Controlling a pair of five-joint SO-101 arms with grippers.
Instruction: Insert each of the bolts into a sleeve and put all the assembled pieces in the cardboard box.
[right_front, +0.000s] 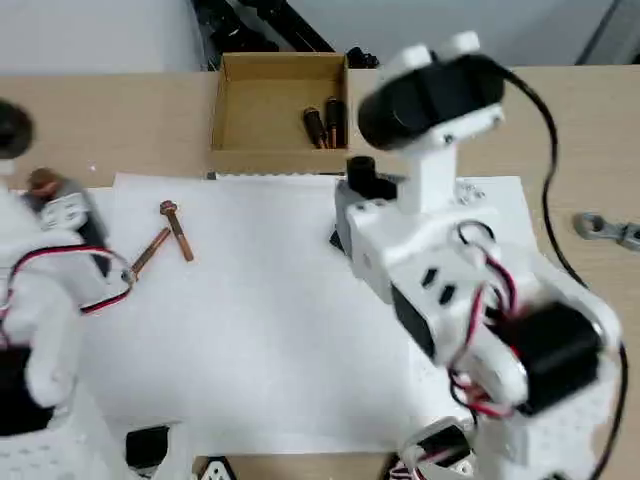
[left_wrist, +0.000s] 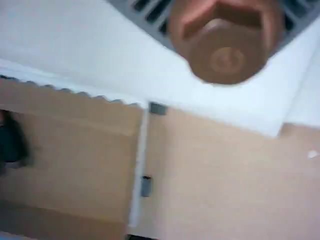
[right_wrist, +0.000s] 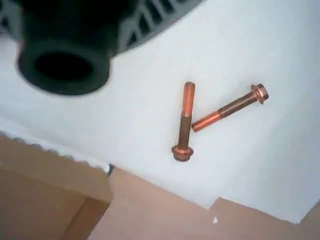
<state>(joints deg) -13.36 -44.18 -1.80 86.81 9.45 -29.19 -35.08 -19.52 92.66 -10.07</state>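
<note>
1. The left fingers are clamped on a bolt at the left side of the table. Its head faces that wrist camera and hides the shank.
2. The right fingers grip a sleeve near the front wall of the box, well apart from the held bolt.
3. The step in hand looks like mating the two. Bring them together over the paper and line the shank up with the bore before pushing. A tilted entry would likely jam on the rim.
4. Push straight, and keep both grips firm until the head seats.
5. The bolt is copper-coloured with a flanged hex head. The sleeve is a short, black, thick-walled tube with an open round bore.
6. Two loose bolts lie on the paper in a V, one tip just beside the other's shank.
7. Two finished pieces lie in the box, so I judge three bolts remain.
</note>
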